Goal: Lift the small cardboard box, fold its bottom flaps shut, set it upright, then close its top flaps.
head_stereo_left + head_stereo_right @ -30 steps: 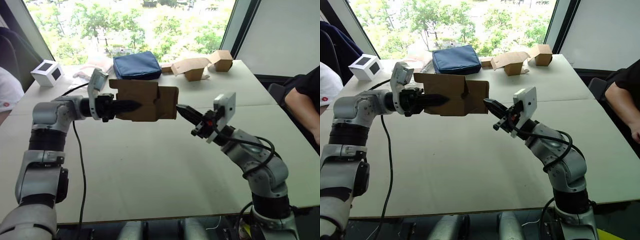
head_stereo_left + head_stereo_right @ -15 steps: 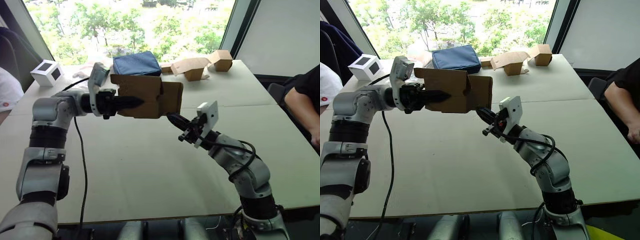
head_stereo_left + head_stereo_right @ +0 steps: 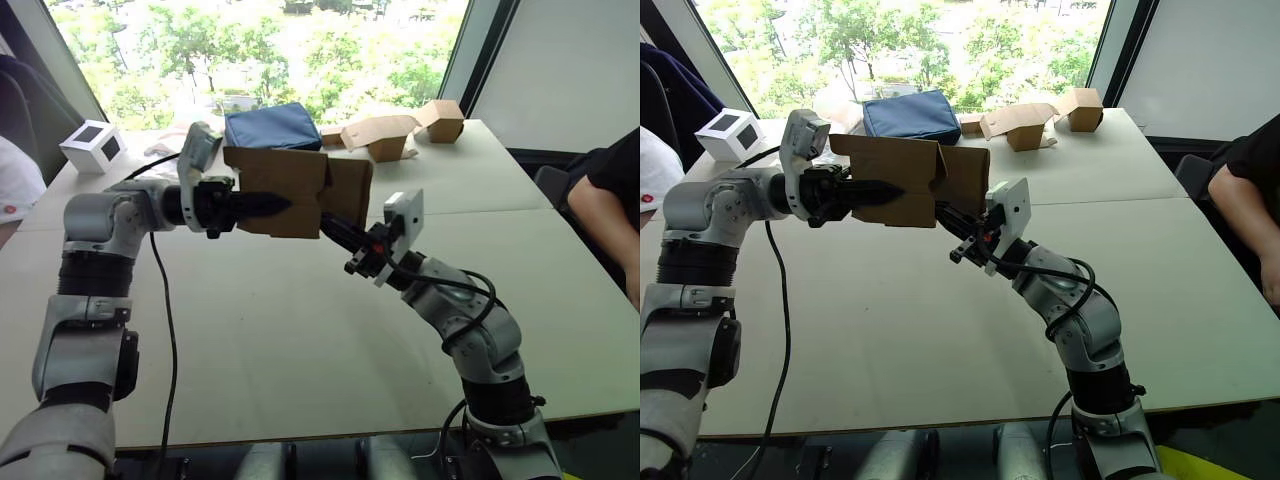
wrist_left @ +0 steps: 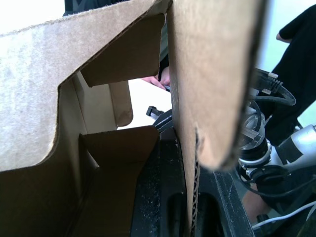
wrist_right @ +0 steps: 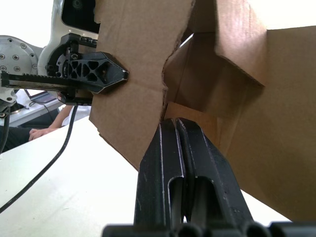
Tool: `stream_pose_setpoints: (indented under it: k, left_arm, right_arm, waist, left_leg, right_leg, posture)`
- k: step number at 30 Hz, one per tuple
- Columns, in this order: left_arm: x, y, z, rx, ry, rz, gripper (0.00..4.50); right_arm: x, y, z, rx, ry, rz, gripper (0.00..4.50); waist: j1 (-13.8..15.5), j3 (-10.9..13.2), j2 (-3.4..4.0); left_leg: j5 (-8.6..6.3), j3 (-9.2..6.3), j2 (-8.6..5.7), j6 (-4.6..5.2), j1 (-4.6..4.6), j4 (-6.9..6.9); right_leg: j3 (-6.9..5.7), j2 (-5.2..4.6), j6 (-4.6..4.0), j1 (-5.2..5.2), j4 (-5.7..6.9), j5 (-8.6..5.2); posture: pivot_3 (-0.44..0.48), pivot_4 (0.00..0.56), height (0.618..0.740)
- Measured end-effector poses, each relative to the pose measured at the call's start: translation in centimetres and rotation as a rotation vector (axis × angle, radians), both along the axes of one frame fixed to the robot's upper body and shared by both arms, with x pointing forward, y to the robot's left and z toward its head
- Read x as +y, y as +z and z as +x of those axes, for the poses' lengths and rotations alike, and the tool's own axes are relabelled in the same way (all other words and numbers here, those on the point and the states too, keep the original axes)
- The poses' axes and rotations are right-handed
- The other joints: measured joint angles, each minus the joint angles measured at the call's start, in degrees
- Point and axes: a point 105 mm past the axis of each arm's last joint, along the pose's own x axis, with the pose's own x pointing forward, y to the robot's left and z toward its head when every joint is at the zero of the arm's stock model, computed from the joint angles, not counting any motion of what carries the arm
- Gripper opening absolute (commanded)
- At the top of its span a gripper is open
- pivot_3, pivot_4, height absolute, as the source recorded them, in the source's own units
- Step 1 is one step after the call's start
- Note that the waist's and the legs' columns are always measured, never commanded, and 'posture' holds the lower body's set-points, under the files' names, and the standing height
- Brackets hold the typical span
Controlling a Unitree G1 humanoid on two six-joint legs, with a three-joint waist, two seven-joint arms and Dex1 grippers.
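The small cardboard box (image 3: 290, 178) hangs on its side above the table, held level. My left gripper (image 3: 278, 205) is shut on its near wall, one black finger (image 4: 160, 197) inside and one outside. At the box's right end a flap (image 3: 352, 190) sticks out and the inner flaps (image 5: 237, 44) stand partly open. I cannot tell whether these are the bottom flaps or the top flaps. My right gripper (image 3: 330, 226) is shut, its fingertips (image 5: 173, 126) pressed together at the lower edge of that open end, touching the cardboard.
At the table's back stand a white cube with dark panels (image 3: 95, 145), a blue bag (image 3: 272, 128) and lighter tan cardboard boxes (image 3: 385, 135). A black cable (image 3: 160, 300) trails from my left arm. One person (image 3: 610, 200) sits at the right edge, another (image 3: 15, 175) at the left.
My right gripper has moved left from beside the box to its right end's lower edge. The left gripper has raised the box slightly.
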Motion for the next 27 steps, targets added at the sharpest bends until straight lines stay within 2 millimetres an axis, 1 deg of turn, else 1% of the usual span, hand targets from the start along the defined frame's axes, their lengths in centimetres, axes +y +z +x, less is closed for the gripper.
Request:
stream_pose_setpoints:
  k: [2, 4, 7, 9, 10, 11, 12, 13, 15, 17, 19, 20, 24, 27]
  left_arm:
    - [0.0, 0.0, 0.0, 0.0, 0.001, 0.0, 0.0]
    - [-0.1, 0.0, 0.0, -0.001, 0.002, 0.0, 0.0]
    - [0.0, 0.1, 0.0, -0.004, 0.004, -0.002, 0.0]
    - [0.0, 0.6, -0.3, -0.016, -0.003, -0.014, 0.0]
    - [-0.1, 0.8, -0.4, -0.021, -0.007, -0.017, 0.0]
    - [-0.2, 0.9, -0.5, -0.023, -0.012, -0.02, 0.0]
    - [-0.2, 1.0, -0.6, -0.024, -0.015, -0.023, 0.0]
    - [-0.2, 1.1, -0.6, -0.027, -0.015, -0.024, 0.0]
    - [-0.3, 1.2, -0.7, -0.033, -0.018, -0.026, 0.0]
    - [-0.3, 1.3, -0.7, -0.035, -0.013, -0.03, 0.0]
    - [-0.4, 1.3, -0.7, -0.034, -0.013, -0.035, 0.0]
    - [-0.5, 1.3, -0.7, -0.033, -0.014, -0.038, 0.0]
    - [-0.7, 1.3, -0.7, -0.03, -0.019, -0.047, 0.0]
    - [-0.7, 1.3, -0.6, -0.029, -0.017, -0.048, 0.0]
  right_arm:
    - [-0.3, -0.1, -0.1, -0.004, 0.007, -0.024, 0.02]
    - [-1.1, 0.1, -0.4, -0.002, 0.021, -0.051, 0.02]
    - [-4.5, 2.2, -0.9, 0.002, 0.017, -0.006, 0.02]
    - [-7.1, 4.6, -0.9, 0.0, -0.009, 0.131, 0.02]
    - [-8.2, 5.3, -0.6, 0.001, -0.027, 0.187, 0.02]
    - [-9.0, 5.7, -0.2, 0.006, -0.051, 0.224, 0.02]
    - [-10.2, 5.5, 0.6, 0.026, -0.093, 0.256, 0.02]
    - [-11.0, 4.8, 1.5, 0.051, -0.134, 0.26, 0.02]
    - [-12.1, 2.2, 3.9, 0.129, -0.237, 0.22, 0.02]
    - [-11.9, 0.1, 5.7, 0.187, -0.291, 0.187, 0.02]
    - [-10.9, -0.5, 6.5, 0.196, -0.29, 0.169, 0.02]
    - [-10.0, -0.3, 6.7, 0.187, -0.273, 0.161, 0.02]
    - [-6.5, 0.5, 6.3, 0.153, -0.156, 0.179, 0.02]
    - [-5.0, 0.8, 5.4, 0.152, -0.073, 0.204, 0.02]
  waist:
    - [0.1, 0.0, 0.0]
    - [0.2, 0.0, 0.01]
    - [0.3, 0.0, -0.01]
    - [0.3, 0.0, -0.01]
    - [0.2, 0.0, 0.0]
    - [0.1, 0.0, 0.0]
    - [0.0, 0.0, 0.0]
    - [0.0, 0.0, 0.0]
    - [-0.1, 0.0, 0.01]
    - [-0.2, 0.0, 0.03]
    - [-0.3, 0.0, 0.07]
    - [-0.3, 0.0, 0.07]
    - [-0.3, 0.0, 0.07]
    - [0.1, 0.0, 0.07]
  left_leg:
    - [0.0, 0.0, -0.01, 0.0, 0.0, 0.0]
    - [0.0, 0.0, -0.02, 0.0, 0.0, 0.0]
    - [0.0, -0.02, -0.02, 0.01, -0.01, 0.01]
    - [0.0, -0.02, 0.01, 0.01, 0.0, 0.01]
    - [0.0, -0.02, 0.02, 0.01, 0.01, 0.01]
    - [0.0, -0.02, 0.03, 0.01, 0.01, 0.0]
    - [0.0, -0.01, 0.03, 0.01, 0.03, -0.01]
    - [-0.01, -0.01, 0.03, 0.01, 0.03, -0.02]
    - [0.0, 0.04, 0.02, 0.01, 0.03, -0.02]
    - [0.0, 0.08, 0.02, 0.01, 0.02, -0.03]
    - [0.0, 0.08, 0.03, 0.0, 0.01, -0.05]
    - [0.0, 0.07, 0.03, 0.0, 0.01, -0.06]
    - [0.01, 0.06, 0.03, -0.01, 0.01, -0.05]
    - [0.01, 0.04, 0.0, -0.02, 0.0, -0.03]
  right_leg:
    - [0.0, -0.01, 0.0, 0.01, 0.0, 0.0]
    - [0.0, -0.02, 0.0, 0.01, 0.0, 0.0]
    - [-0.02, -0.05, 0.0, 0.07, -0.03, 0.0]
    - [-0.01, -0.05, 0.0, 0.07, -0.03, 0.0]
    - [-0.01, -0.04, 0.0, 0.07, -0.03, 0.0]
    - [-0.01, -0.03, 0.0, 0.07, -0.03, 0.0]
    - [0.0, -0.02, 0.0, 0.07, -0.03, 0.0]
    - [0.0, 0.0, 0.0, 0.06, -0.02, 0.0]
    - [0.02, 0.01, 0.0, 0.04, -0.02, 0.0]
    - [0.06, 0.02, 0.0, -0.03, 0.01, 0.0]
    - [0.08, 0.02, 0.0, -0.07, 0.04, 0.0]
    - [0.08, 0.02, 0.0, -0.07, 0.03, 0.0]
    - [0.08, 0.01, 0.0, -0.05, 0.01, 0.0]
    - [0.06, -0.03, 0.0, -0.02, 0.01, 0.0]
  posture:
    - [0.0, 0.15, 0.74]
    - [0.0, 0.15, 0.74]
    - [0.0, 0.15, 0.74]
    - [0.0, 0.15, 0.74]
    - [0.0, 0.15, 0.74]
    - [0.0, 0.15, 0.74]
    - [0.0, 0.15, 0.74]
    - [0.0, 0.15, 0.74]
    - [0.0, 0.15, 0.74]
    - [0.0, 0.15, 0.74]
    - [0.0, 0.15, 0.74]
    - [0.0, 0.15, 0.74]
    - [0.0, 0.15, 0.74]
    - [0.0, 0.15, 0.74]
